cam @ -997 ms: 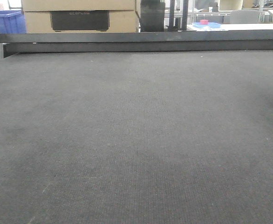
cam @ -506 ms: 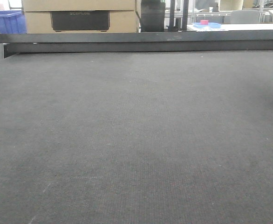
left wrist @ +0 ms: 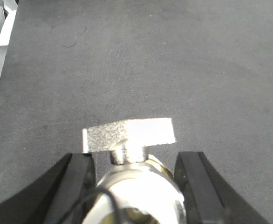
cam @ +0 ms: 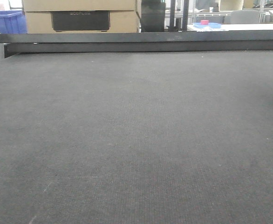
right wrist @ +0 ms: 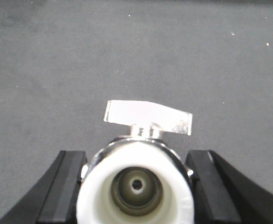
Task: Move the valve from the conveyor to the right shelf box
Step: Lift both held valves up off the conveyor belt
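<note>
Rail [cam: 141,42] edged right — left gripper [left wrist: 135,161], right gripper [right wrist: 136,156] each clamp a valve [left wrist: 136,189] [right wrist: 127,164].

From my seat, the left gripper [left wrist: 134,158] is just two matte black fingers [left wrist: 73,186]: chunky, plasticky wedges with flat inner faces and sloped outer edges. The right gripper [right wrist: 136,156] is the same deal. Its black fingers [right wrist: 211,186] are angled slabs with a faint grey sheen on the top faces and crisp bevelled edges.
</note>
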